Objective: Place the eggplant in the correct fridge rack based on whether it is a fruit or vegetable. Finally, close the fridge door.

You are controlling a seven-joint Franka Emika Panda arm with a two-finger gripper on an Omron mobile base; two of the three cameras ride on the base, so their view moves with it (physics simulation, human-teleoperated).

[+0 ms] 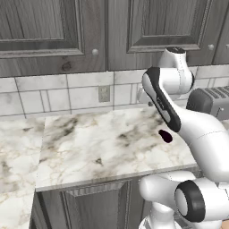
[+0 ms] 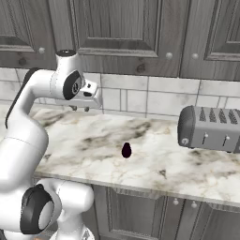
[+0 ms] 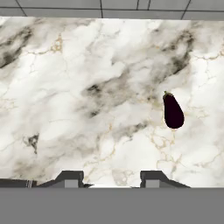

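Observation:
The eggplant point(image 1: 165, 136) point(image 2: 126, 150) is a small, glossy, near-black oval lying flat on the marble counter point(image 2: 164, 159). In the hand view the eggplant point(image 3: 173, 111) lies ahead and to the right of the fingertips. My gripper point(image 2: 80, 108) hangs above the counter near the back wall, pointing down, well above the eggplant and to its left in the right base view. Its two fingertips point(image 3: 70, 177) stand apart with nothing between them, so the gripper point(image 3: 111, 179) is open and empty. The fridge rack and the fridge door are out of view.
A grey toaster point(image 2: 211, 127) point(image 1: 210, 102) stands on the counter to the right of the eggplant. A tiled backsplash with a wall outlet point(image 1: 103, 94) runs behind, under dark wall cabinets point(image 2: 126, 28). The counter's front edge point(image 1: 112, 178) lies close to the base.

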